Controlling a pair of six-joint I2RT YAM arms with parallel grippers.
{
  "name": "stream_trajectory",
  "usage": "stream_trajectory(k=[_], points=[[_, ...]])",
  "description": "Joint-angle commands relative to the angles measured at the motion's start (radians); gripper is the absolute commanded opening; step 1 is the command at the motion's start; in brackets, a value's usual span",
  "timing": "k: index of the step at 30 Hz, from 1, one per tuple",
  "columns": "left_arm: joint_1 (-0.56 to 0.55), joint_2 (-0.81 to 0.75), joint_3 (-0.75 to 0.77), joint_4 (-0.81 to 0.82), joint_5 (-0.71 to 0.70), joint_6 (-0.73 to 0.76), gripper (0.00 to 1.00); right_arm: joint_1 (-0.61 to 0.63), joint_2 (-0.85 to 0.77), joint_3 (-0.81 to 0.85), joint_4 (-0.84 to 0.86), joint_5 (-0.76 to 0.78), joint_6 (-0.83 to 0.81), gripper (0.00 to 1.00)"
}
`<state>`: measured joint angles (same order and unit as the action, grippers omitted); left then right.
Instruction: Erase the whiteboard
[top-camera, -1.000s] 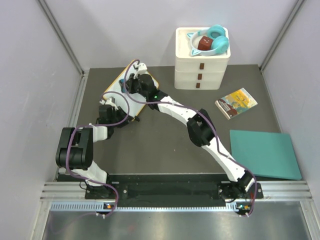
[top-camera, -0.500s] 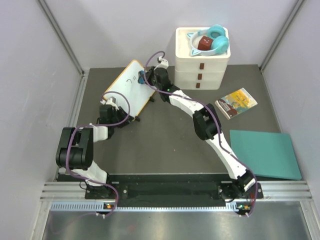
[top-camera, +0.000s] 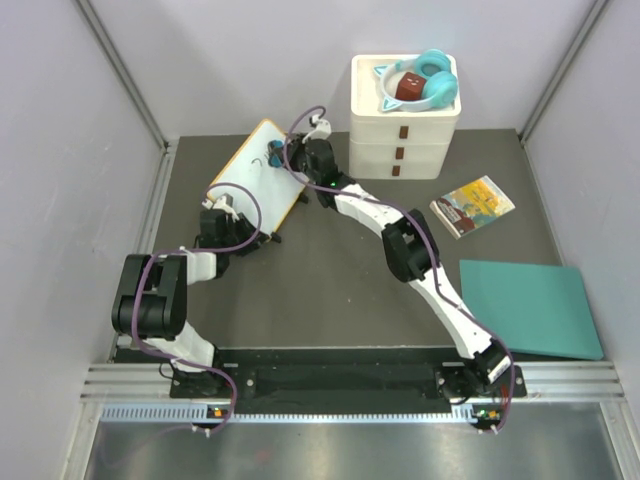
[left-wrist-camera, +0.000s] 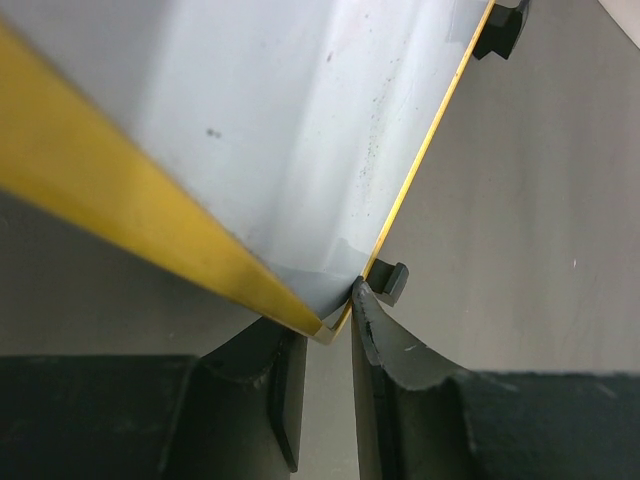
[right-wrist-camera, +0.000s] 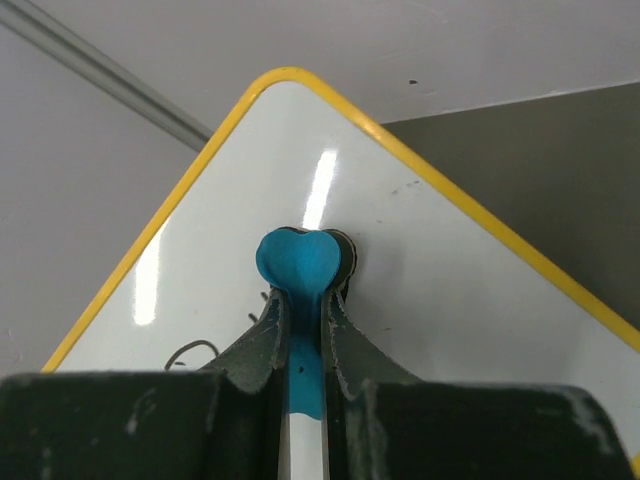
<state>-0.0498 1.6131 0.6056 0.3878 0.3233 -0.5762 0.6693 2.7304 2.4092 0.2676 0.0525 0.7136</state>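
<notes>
Reaching pincer (right-wrist-camera: 305, 292), eraser (right-wrist-camera: 300, 260) seemingly on whiteboard (right-wrist-camera: 430, 280).

Left arm (top-camera: 150, 300) and right arm (top-camera: 450, 310) show white links, black joints, purple cables (top-camera: 258, 212).

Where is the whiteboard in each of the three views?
Top external: the whiteboard sits upper left of centre.
Left wrist: it fills the upper left, its corner at the left gripper.
Right wrist: it fills the middle, behind the blue eraser.
Shared landmark: its yellow rim.

The left claw (left-wrist-camera: 326, 325) pinches the whiteboard's (left-wrist-camera: 300, 120) yellow-rimmed corner.
</notes>
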Motion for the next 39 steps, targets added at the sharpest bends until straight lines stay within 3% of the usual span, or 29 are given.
stream_trajectory(k=[1,9,16,20,26,39], points=[[-0.028,0.033,-0.017,-0.171,-0.026,0.07,0.0,0.081,-0.075,-0.016,0.084,-0.049,-0.042,0.0],[-0.035,0.033,-0.013,-0.176,-0.027,0.075,0.0,0.136,-0.095,0.005,0.139,-0.016,-0.078,0.0],[-0.038,0.034,-0.01,-0.178,-0.027,0.078,0.0,0.131,-0.055,0.024,0.2,0.18,-0.12,0.0],[-0.039,0.036,-0.01,-0.179,-0.029,0.078,0.0,0.095,-0.029,0.03,0.148,0.23,-0.028,0.0],[-0.042,0.036,-0.007,-0.181,-0.033,0.081,0.0,0.029,-0.011,-0.016,0.116,0.202,0.147,0.0],[-0.051,0.036,-0.004,-0.185,-0.041,0.082,0.0,0.019,-0.023,-0.056,0.139,0.083,0.144,0.0]])
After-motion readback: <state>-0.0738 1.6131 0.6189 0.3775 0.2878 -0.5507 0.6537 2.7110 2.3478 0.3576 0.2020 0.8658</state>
